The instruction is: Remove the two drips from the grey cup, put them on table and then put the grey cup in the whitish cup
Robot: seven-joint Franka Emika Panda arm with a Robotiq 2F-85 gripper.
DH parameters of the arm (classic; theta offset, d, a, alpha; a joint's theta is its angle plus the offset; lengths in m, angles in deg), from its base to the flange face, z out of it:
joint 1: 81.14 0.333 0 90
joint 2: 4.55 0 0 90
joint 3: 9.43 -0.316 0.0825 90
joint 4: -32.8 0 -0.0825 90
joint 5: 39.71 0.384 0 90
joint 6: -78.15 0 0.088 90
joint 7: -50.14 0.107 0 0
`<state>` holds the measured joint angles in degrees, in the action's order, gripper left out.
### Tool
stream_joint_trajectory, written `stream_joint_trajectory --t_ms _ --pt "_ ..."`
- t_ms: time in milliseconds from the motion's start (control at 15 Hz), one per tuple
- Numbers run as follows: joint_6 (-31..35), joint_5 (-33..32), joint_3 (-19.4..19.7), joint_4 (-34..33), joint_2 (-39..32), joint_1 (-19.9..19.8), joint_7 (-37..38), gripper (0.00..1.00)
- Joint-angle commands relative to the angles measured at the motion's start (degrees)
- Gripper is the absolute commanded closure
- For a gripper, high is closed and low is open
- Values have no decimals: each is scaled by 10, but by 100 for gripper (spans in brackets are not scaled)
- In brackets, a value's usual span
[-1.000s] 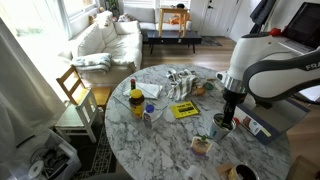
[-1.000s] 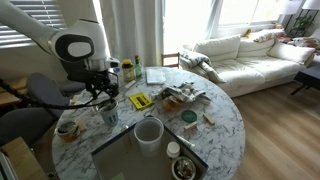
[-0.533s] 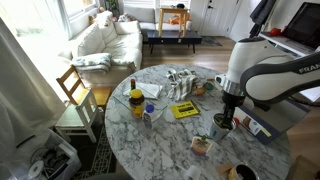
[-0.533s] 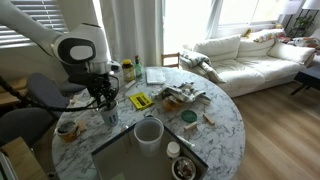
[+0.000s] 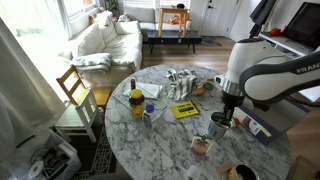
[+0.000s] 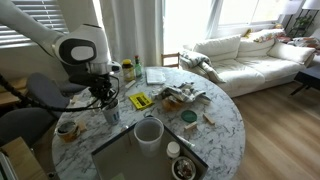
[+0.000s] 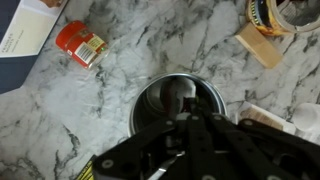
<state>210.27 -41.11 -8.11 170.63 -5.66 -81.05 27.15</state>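
Claw (image 5: 221,116) barely moved since a second ago, just slightly down. It hangs directly over the grey cup (image 7: 178,98) on the counter (image 7: 110,110), fingertips at the cup's mouth. Spread or pinching: pinching. Red spice jar (image 7: 80,43) lies on the counter, apart from the grey cup.

Opposite exterior views of table (image 5: 168,140); wrist overhead.

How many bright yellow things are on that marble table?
2. A yellow-lidded jar stands near the rim of the table; a flat yellow booklet lies nearer its middle. Smaller yellow things could be hidden among the clutter.
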Motion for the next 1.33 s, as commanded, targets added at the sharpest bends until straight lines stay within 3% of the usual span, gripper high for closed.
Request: stream_joint_trajectory --t_ms 0,600,1267 --pt "-2 -2 -1 1 12 -6 -4 99" --pt "-46 -75 -11 0 118 5 19 99" --pt "-93 -77 -41 -1 209 53 -10 99"
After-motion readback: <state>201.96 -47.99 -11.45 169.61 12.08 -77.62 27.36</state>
